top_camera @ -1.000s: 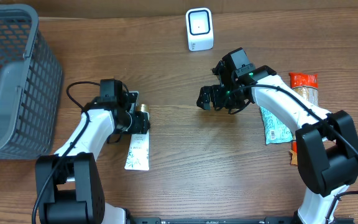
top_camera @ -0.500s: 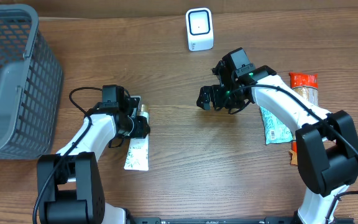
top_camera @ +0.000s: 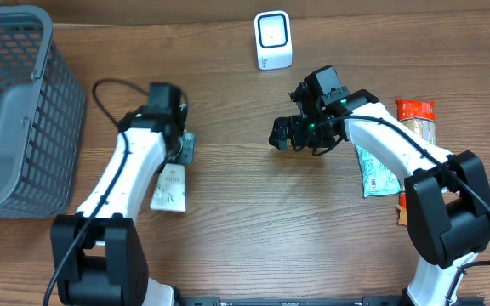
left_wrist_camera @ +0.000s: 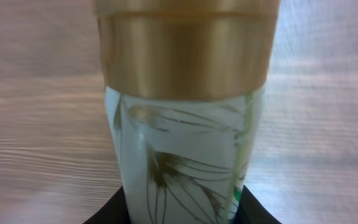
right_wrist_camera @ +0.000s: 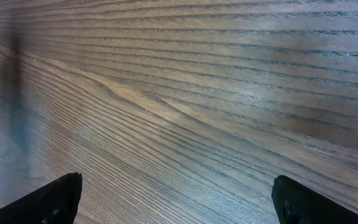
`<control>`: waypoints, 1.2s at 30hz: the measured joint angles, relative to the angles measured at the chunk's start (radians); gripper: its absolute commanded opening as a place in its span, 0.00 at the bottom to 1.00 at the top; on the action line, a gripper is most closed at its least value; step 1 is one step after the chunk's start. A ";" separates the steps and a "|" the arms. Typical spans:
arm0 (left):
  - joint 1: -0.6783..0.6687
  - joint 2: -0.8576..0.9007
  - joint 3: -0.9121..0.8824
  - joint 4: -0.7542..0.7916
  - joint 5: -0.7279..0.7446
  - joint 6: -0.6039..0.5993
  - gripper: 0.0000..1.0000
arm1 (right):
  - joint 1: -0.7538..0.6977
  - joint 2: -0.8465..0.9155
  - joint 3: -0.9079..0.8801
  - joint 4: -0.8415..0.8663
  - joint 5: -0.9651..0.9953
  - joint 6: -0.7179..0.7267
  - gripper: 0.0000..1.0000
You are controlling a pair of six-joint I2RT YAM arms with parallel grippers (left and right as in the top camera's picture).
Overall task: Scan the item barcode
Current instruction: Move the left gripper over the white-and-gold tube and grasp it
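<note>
left gripper (left_wrist_camera: 182, 214) is clamped on the white leaf-printed tube with a gold cap (left_wrist_camera: 185, 143); right gripper (right_wrist_camera: 179, 198) hangs with jaws wide apart above the brown wooden table (right_wrist_camera: 197, 93).

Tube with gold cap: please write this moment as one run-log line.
left claw: closed on tube | right claw: open, empty, over table | scanner: not reached yet

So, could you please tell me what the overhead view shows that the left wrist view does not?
Only overhead: the grey basket, the white scanner, the open right hand and a green-and-white packet. Only left wrist: the gold cap and leaf print. Both: the white tube and the wooden table.
</note>
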 measured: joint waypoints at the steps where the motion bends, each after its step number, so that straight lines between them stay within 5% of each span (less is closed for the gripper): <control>1: -0.031 0.000 0.012 0.000 -0.058 -0.014 0.29 | 0.000 0.000 0.000 0.000 0.000 0.000 1.00; 9: -0.262 0.044 0.015 -0.001 -0.389 -0.079 0.29 | 0.000 0.000 0.000 0.000 0.002 0.000 1.00; 16: -0.314 0.238 0.014 -0.008 -0.543 -0.152 0.25 | 0.000 0.000 0.000 0.000 0.002 0.000 1.00; 21: -0.314 0.336 0.011 -0.016 -0.589 -0.201 0.20 | 0.000 0.000 0.000 0.001 0.002 0.000 1.00; 30: -0.316 0.340 0.010 -0.050 -0.557 -0.227 0.32 | 0.000 0.000 0.000 0.005 0.002 0.000 1.00; 36: -0.316 0.340 0.032 -0.132 -0.539 -0.231 0.29 | 0.000 0.000 0.000 0.006 0.002 0.000 1.00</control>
